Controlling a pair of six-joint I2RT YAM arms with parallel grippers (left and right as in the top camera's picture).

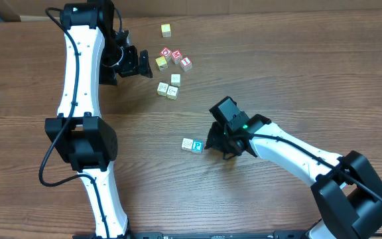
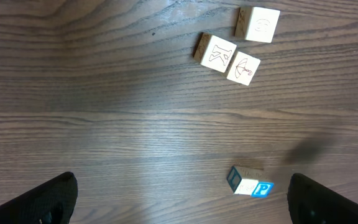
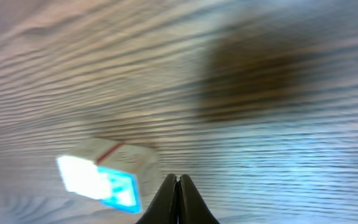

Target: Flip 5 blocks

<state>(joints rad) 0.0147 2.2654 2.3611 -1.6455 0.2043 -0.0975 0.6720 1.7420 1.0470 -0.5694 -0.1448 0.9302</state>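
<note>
The blue P block (image 1: 197, 146) sits on the table (image 1: 290, 66) just left of our right end effector (image 3: 178, 190), which is shut tight and empty. Our left end effector (image 1: 134, 63), wide open, is farther away.

A brown wood-grain table (image 1: 178, 192) fills the view under soft, even light, and a tan surface (image 1: 277, 5) borders its far edge.

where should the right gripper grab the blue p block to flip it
Probably from above, pinching the blue P block across the two side faces clear of the cream block set against it. It is a cube lying flat, so opposite faces give a square pinch. The right gripper is shut beside it and would have to open first.
</note>
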